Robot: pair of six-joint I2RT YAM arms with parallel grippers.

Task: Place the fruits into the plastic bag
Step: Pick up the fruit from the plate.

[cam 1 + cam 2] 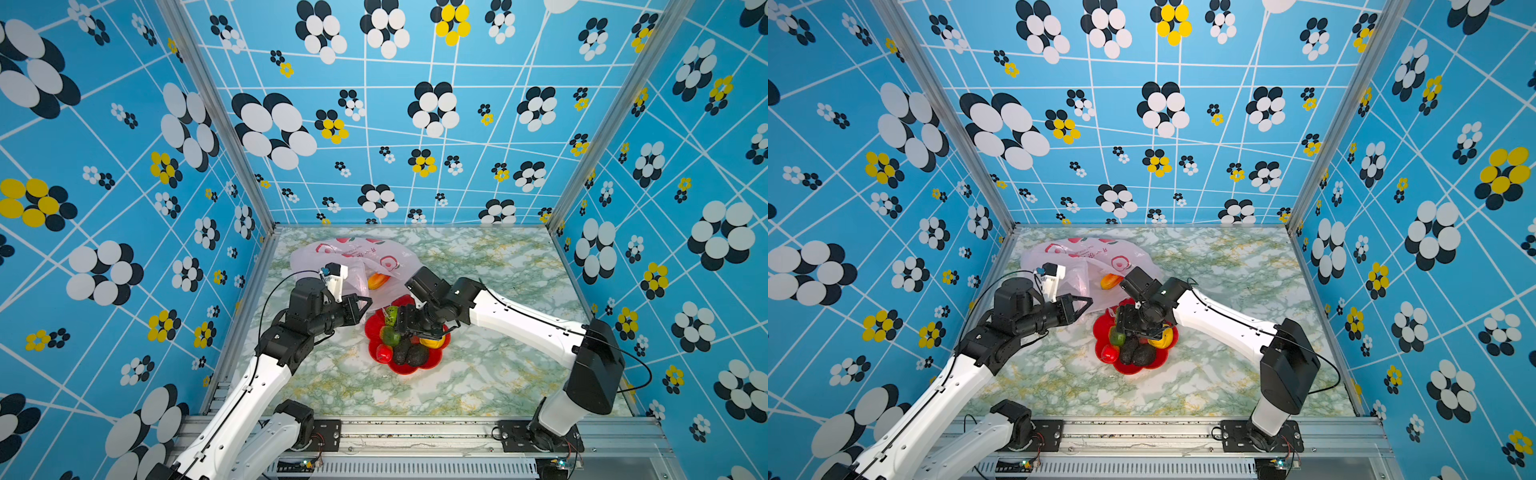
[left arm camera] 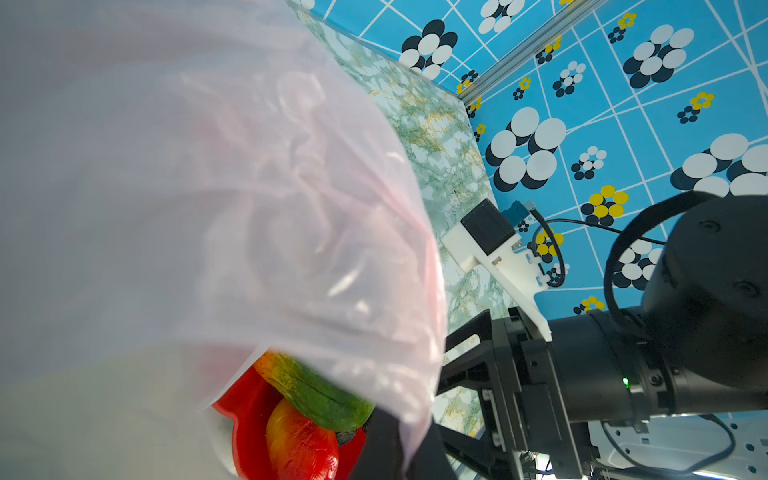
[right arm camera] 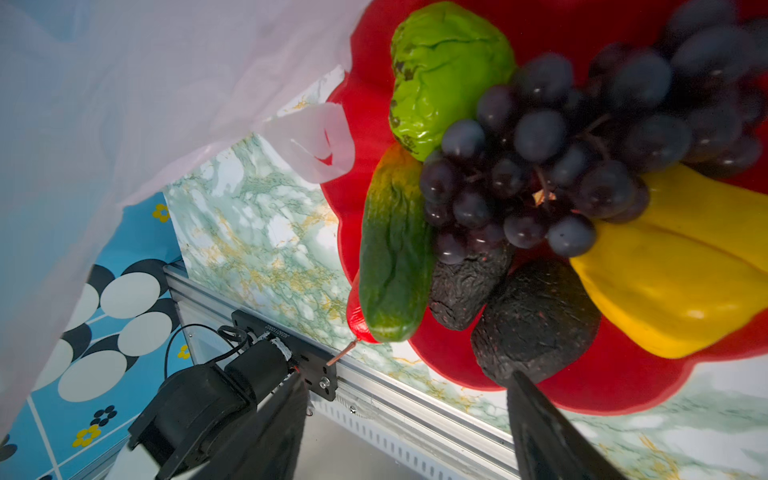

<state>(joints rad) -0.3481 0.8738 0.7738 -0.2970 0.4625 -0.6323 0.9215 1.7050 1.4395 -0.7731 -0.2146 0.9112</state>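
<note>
Presently, the left pincer (image 1: 365, 302) is pressed together, pinching the edge of the bag (image 1: 353, 253) and lifting the film off the table (image 1: 490, 266). The rest of the bag lies beyond its tip. An orange fruit (image 1: 376, 281) shows inside the bag's mouth, just past that tip. The right pincer (image 3: 407, 372) is spread wide and holds nothing, poised low over the plate (image 1: 399, 369), which sits just beside the left pincer's tip. Straight ahead of the right pincer's fingers are the grapes (image 3: 561, 145), topmost on the heap. Nearest those fingers are two avocados (image 3: 536, 320); one fingertip meets the outline of the nearer one, and contact cannot be told. To one side of the grapes lie a long green fruit (image 3: 395, 257) and a lumpy, bright green round one (image 3: 444, 70), and to the other side a yellow fruit (image 3: 681, 270). A small red fruit (image 1: 384, 353) rests at the plate's edge, on the side toward the left pincer's arm. One handle loop (image 3: 328, 141) of the bag lies over the plate's rim, beyond the green fruit.
</note>
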